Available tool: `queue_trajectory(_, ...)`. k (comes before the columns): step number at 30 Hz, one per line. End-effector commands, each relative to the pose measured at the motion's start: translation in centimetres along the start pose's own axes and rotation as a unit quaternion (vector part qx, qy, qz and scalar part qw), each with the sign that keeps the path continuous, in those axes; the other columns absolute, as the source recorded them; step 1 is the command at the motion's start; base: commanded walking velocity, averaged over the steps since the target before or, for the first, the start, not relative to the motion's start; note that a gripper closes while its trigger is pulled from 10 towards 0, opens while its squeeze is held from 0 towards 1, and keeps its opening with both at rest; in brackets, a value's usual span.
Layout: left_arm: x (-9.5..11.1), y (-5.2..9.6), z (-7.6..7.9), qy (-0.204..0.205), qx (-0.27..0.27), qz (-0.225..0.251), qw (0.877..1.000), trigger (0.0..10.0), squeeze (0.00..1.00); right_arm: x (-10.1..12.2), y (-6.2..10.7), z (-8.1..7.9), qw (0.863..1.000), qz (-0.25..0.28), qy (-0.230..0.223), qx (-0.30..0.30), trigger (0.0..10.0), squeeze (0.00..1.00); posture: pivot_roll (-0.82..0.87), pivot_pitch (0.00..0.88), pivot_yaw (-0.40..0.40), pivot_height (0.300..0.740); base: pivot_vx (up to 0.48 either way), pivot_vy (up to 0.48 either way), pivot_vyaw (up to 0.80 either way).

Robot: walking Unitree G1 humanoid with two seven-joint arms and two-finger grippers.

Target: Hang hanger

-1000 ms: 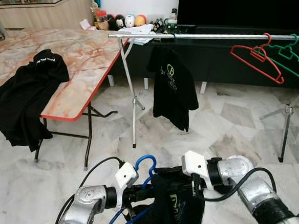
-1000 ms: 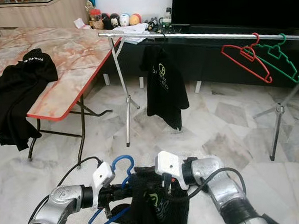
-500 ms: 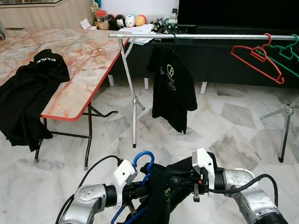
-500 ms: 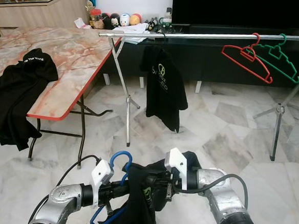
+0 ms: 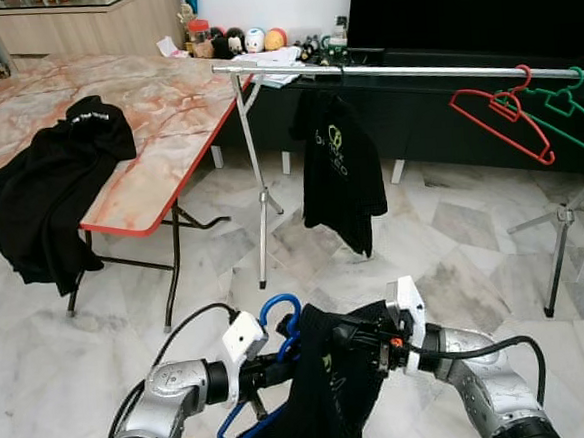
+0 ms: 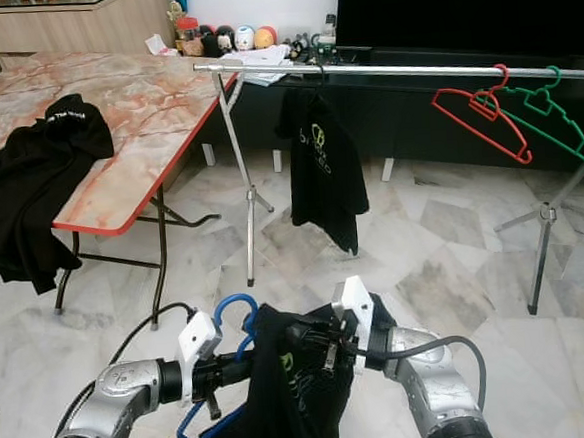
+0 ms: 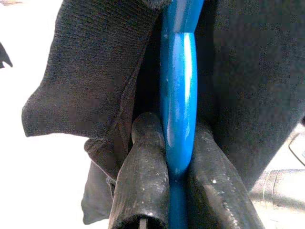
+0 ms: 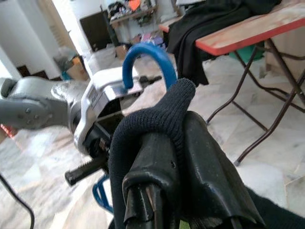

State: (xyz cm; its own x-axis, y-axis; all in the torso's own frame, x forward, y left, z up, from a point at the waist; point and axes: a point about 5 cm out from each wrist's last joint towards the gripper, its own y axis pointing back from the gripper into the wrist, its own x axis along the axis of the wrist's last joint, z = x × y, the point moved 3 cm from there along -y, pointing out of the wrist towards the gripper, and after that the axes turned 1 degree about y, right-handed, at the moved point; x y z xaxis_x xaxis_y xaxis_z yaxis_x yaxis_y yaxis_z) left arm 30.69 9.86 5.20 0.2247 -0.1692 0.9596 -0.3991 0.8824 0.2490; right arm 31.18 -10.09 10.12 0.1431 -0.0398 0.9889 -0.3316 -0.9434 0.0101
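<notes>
Left eye view: a marble-topped folding table point(image 5: 154, 108) fills the upper left, a black garment point(image 5: 44, 186) draped over its near edge. A metal clothes rail point(image 5: 392, 70) runs across the top from centre to right, carrying a hung black T-shirt point(image 5: 341, 170) at centre, then a red hanger point(image 5: 500, 114) and a green hanger point(image 5: 565, 115) at the far right. Open marble floor lies between the robot and the rail. At bottom centre, the left gripper point(image 5: 272, 366) holds the blue hanger point(image 5: 279, 325) with a black shirt point(image 5: 330, 397) draped on it; the right gripper point(image 5: 355, 337) meets the shirt from the right.

Right eye view: same layout, shifted slightly left.

Left wrist view: both black fingers point(image 7: 143, 176) are clenched on the blue hanger's bar, one on either side, black fabric around it.

Right wrist view: the fingers point(image 8: 157, 176) pinch a fold of the black shirt; the blue hook rises just beyond them, at upper centre.
</notes>
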Motion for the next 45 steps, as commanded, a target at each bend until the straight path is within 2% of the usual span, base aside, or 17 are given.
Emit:
queue_trajectory(1,0.5,0.2,-0.2,-0.006,0.002,0.007,1.0,0.0,0.0,1.0,0.0,0.0,1.0,0.026,0.007,-0.006,0.0,0.0,0.06,0.079,-0.013,0.74,0.0,0.0,0.0)
queue_trajectory(5,0.6,0.8,-0.7,-0.014,0.016,0.003,1.0,0.0,0.0,0.3,0.7,0.7,0.998,0.022,0.004,-0.055,0.0,0.0,0.06,0.079,-0.014,0.74,0.0,0.0,0.0)
queue_trajectory(11,0.7,1.3,-1.0,-0.018,0.023,0.005,1.0,0.0,0.0,-0.3,1.6,1.1,0.996,0.016,0.002,-0.088,0.0,0.0,0.06,0.078,-0.016,0.74,0.0,0.0,0.0)
queue_trajectory(12,0.6,1.8,-1.2,-0.02,0.031,0.001,0.999,0.0,0.0,-0.7,2.2,1.5,0.994,0.009,0.001,-0.112,0.0,0.0,0.06,0.079,-0.017,0.74,0.0,0.0,0.0)
queue_trajectory(16,0.5,2.4,-1.5,-0.022,0.041,-0.003,0.999,0.0,0.0,-1.0,3.0,2.0,0.99,0.005,0.005,-0.141,0.0,0.0,0.06,0.078,-0.017,0.74,0.0,0.0,0.0)
queue_trajectory(18,0.2,3.5,-2.1,-0.024,0.056,-0.012,0.998,0.0,0.0,-1.3,4.4,2.7,0.984,-0.009,0.011,-0.176,0.0,0.0,0.06,0.077,-0.015,0.74,0.0,0.0,0.0)
queue_trajectory(19,0.2,3.5,-2.1,-0.024,0.056,-0.012,0.998,0.0,0.0,-1.3,4.4,2.7,0.984,-0.009,0.011,-0.176,0.0,0.0,0.06,0.077,-0.015,0.74,0.0,0.0,0.0)
queue_trajectory(21,0.0,4.6,-2.7,-0.022,0.072,-0.017,0.997,0.0,0.0,-2.0,5.5,2.9,0.981,-0.032,0.018,-0.193,0.0,0.0,0.06,0.077,-0.014,0.74,0.0,0.0,0.0)
queue_trajectory(23,-0.1,5.1,-2.8,-0.023,0.075,-0.024,0.997,0.0,0.0,-2.1,6.0,3.1,0.978,-0.036,0.019,-0.204,0.0,0.0,0.06,0.079,-0.013,0.74,0.0,0.0,0.0)
queue_trajectory(24,-0.5,5.6,-2.8,-0.028,0.074,-0.041,0.996,0.0,0.0,-2.1,6.6,3.4,0.975,-0.036,0.02,-0.219,0.0,0.0,0.06,0.08,-0.012,0.74,0.0,0.0,0.0)
queue_trajectory(26,-0.7,5.8,-2.8,-0.029,0.074,-0.046,0.996,0.0,0.0,-2.0,6.7,3.5,0.974,-0.036,0.02,-0.224,0.0,0.0,0.06,0.08,-0.012,0.74,0.0,0.0,0.0)
queue_trajectory(31,-2.2,8.7,-3.5,-0.04,0.097,-0.102,0.989,0.0,0.0,-2.1,8.0,4.3,0.964,-0.05,0.035,-0.26,0.0,0.0,0.07,0.085,-0.01,0.74,0.0,0.0,0.0)
queue_trajectory(32,-2.2,8.7,-3.5,-0.04,0.097,-0.102,0.989,0.0,0.0,-2.1,8.0,4.3,0.964,-0.05,0.035,-0.26,0.0,0.0,0.07,0.085,-0.01,0.74,0.0,0.0,0.0)
queue_trajectory(33,-2.9,9.5,-3.3,-0.044,0.094,-0.127,0.987,0.0,0.0,-2.1,8.1,4.5,0.961,-0.052,0.037,-0.271,0.0,0.0,0.07,0.086,-0.011,0.74,0.0,0.0,0.0)
queue_trajectory(36,-3.9,10.5,-2.9,-0.051,0.079,-0.166,0.982,0.0,0.0,-2.2,8.2,4.8,0.956,-0.056,0.043,-0.285,0.0,0.0,0.07,0.087,-0.012,0.74,0.0,0.0,0.0)
queue_trajectory(38,-4.9,11.3,-2.5,-0.064,0.064,-0.212,0.973,0.0,0.0,-2.2,8.1,5.0,0.955,-0.055,0.043,-0.287,0.0,0.0,0.08,0.088,-0.014,0.74,0.0,0.0,0.0)
queue_trajectory(45,-6.3,11.5,-1.8,-0.101,0.034,-0.287,0.952,0.0,0.0,-1.6,7.0,4.9,0.959,-0.04,0.048,-0.275,0.0,0.0,0.08,0.086,-0.015,0.74,0.0,0.0,0.0)
